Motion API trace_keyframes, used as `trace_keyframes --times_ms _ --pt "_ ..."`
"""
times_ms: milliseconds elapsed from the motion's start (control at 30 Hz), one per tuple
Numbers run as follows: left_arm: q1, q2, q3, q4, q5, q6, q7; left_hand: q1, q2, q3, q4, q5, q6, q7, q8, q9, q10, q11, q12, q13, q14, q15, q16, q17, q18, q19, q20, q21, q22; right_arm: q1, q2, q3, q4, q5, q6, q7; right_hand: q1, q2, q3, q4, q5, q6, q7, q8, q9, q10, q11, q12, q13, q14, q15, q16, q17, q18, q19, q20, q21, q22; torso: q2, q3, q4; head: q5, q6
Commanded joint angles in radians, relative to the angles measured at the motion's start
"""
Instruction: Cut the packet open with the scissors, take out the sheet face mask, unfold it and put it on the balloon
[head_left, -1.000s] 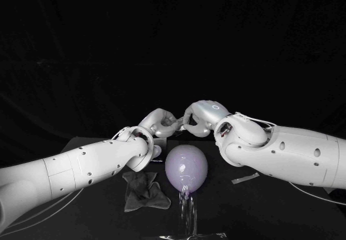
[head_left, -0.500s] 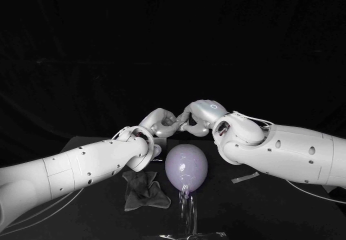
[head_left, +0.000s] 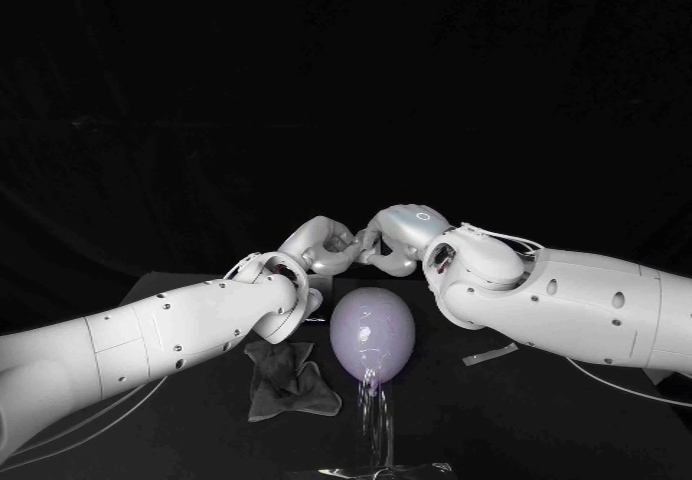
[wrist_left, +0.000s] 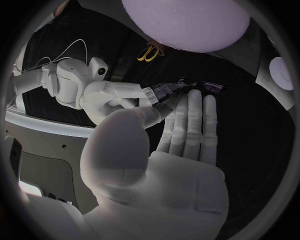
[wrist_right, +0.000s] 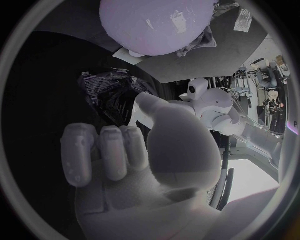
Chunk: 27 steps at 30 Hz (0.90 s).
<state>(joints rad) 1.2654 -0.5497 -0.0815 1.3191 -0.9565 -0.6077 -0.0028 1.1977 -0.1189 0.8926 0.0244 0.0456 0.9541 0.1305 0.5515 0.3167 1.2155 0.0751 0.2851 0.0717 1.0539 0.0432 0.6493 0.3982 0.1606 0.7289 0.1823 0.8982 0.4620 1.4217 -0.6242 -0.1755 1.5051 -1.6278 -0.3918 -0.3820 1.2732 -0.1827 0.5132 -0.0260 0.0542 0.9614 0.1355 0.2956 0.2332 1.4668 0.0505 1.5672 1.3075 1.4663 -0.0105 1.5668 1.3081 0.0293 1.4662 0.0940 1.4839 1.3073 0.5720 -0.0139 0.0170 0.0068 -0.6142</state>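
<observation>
Both hands meet above the far side of the table, behind the purple balloon (head_left: 371, 333). My left hand (head_left: 320, 246) pinches the dark packet (wrist_left: 167, 90) between thumb and fingers (wrist_left: 187, 120); the packet's barcode end lies by the thumb. My right hand (head_left: 398, 236) touches the left one. Its thumb presses on the crumpled dark packet (wrist_right: 106, 92) and its other fingers (wrist_right: 103, 152) are curled. The balloon (wrist_left: 187, 22) (wrist_right: 156, 25) lies on the table. Yellow scissor handles (wrist_left: 148, 52) lie beside the balloon.
A crumpled grey sheet (head_left: 289, 380) (wrist_right: 203, 40) lies on the black table (head_left: 577, 420) left of the balloon; whether it is the mask I cannot tell. A thin pale strip (head_left: 490, 354) lies to the balloon's right. Both forearms flank the balloon closely.
The right hand has sunk a little. The balloon, grey sheet and strip have stayed in place.
</observation>
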Motion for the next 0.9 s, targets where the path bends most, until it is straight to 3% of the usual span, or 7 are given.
trace_keyframes --times_ms 33,567,900 --pt "0.003 0.001 0.003 0.005 0.003 -0.014 0.025 0.004 0.009 -0.001 -0.002 0.003 0.006 0.000 0.009 0.042 0.008 0.002 -0.005 0.001 0.003 -0.007 -0.003 0.002 0.018 -0.006 0.002 0.006 0.002 -0.002 0.000 -0.002 -0.005 -0.011 0.053 0.004 0.005 0.001 0.003 0.001 -0.004 0.008 0.000 0.005 0.001 0.104 0.003 0.004 0.263 0.104 0.003 0.004 0.263 -0.004 0.036 0.006 0.002 0.212 0.000 0.0002 -0.0006 -0.001 -0.001" --pt "0.003 -0.002 0.003 0.014 0.023 -0.036 0.061 0.000 0.018 -0.003 0.008 0.002 0.004 0.001 0.009 0.043 0.008 0.004 -0.008 0.001 0.002 -0.006 -0.003 0.002 0.017 -0.011 0.004 0.008 0.004 -0.002 0.006 -0.005 -0.019 -0.025 0.117 0.016 0.017 0.009 0.008 0.000 -0.005 0.032 -0.005 0.006 0.004 0.104 -0.001 0.004 0.263 0.104 0.000 0.004 0.263 -0.004 0.036 0.003 0.001 0.212 0.000 0.0001 -0.0002 -0.005 -0.004" --pt "0.003 -0.003 0.003 0.024 0.029 -0.036 0.072 0.000 0.019 -0.003 0.009 0.002 0.005 0.001 0.010 0.043 0.008 0.004 -0.008 0.001 0.002 -0.006 -0.003 0.003 0.017 -0.012 0.004 0.009 0.004 -0.002 0.018 -0.007 -0.032 -0.028 0.139 0.028 0.015 0.033 0.015 0.013 -0.006 0.051 -0.011 0.005 0.006 0.104 -0.005 0.004 0.263 0.104 -0.004 0.004 0.263 -0.004 0.035 -0.001 0.001 0.213 0.000 -0.0002 0.0007 -0.009 -0.008"
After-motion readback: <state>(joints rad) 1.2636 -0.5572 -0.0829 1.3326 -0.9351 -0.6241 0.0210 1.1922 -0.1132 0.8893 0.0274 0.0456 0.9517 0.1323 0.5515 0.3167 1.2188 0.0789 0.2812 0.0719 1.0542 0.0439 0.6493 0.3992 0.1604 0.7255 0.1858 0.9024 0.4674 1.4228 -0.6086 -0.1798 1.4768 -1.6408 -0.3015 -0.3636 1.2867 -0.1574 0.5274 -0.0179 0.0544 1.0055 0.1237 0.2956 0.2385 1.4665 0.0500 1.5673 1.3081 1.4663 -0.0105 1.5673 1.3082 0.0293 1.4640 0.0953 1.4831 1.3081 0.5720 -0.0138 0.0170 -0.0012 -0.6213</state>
